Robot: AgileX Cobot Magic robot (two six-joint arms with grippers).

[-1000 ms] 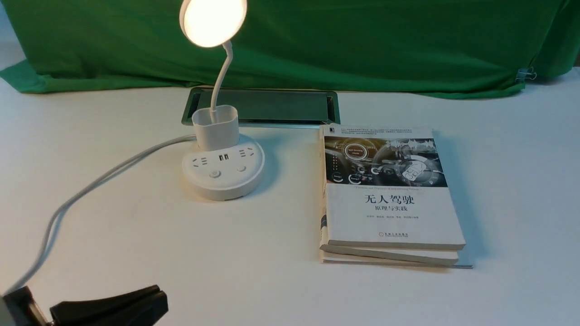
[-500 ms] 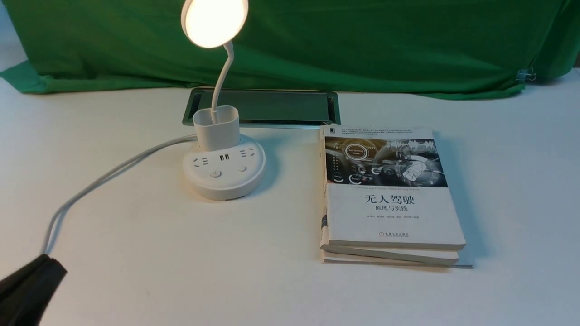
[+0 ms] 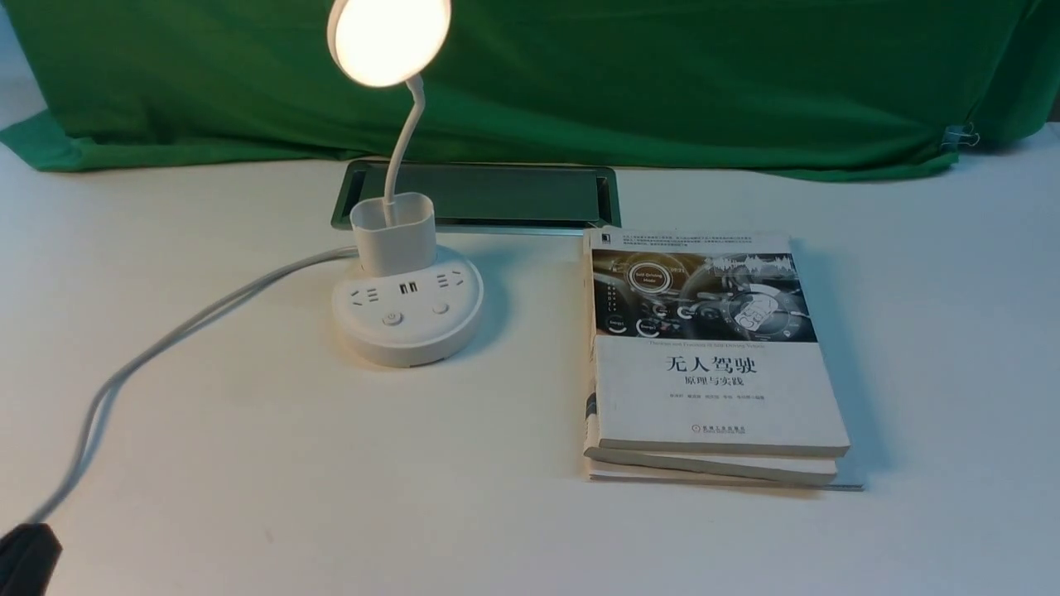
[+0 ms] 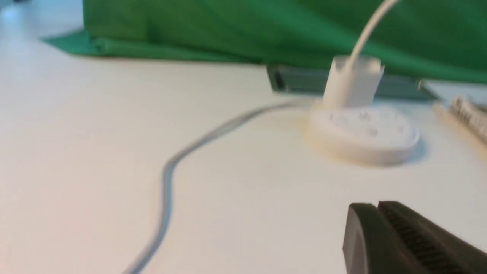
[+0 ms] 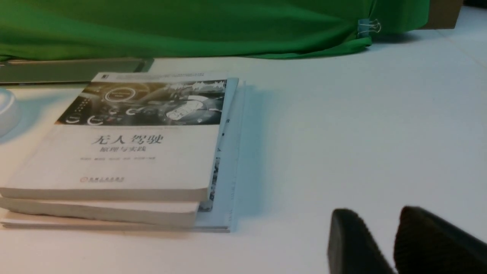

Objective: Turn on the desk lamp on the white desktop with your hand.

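Observation:
The desk lamp stands on the white desktop (image 3: 331, 463) left of centre. Its disc head (image 3: 389, 37) glows warm white above the cup holder and round base (image 3: 407, 319), which has two buttons (image 3: 392, 318). Its white cord (image 3: 166, 339) runs off to the near left. Only the black tip of my left gripper (image 3: 25, 559) shows, in the bottom left corner, far from the base. In the left wrist view the gripper (image 4: 376, 207) is shut and empty, with the lamp base (image 4: 365, 131) ahead of it. My right gripper (image 5: 374, 217) is slightly open and empty over bare desktop.
A stack of books (image 3: 712, 364) lies right of the lamp and shows in the right wrist view (image 5: 125, 152). The metal-framed cable slot (image 3: 497, 194) sits behind the lamp. Green cloth (image 3: 662, 83) covers the back, held by a clip (image 3: 961, 136).
My left gripper has drawn back toward the near left corner and is almost out of the front view. The lamp stays lit throughout. Nothing else has moved.

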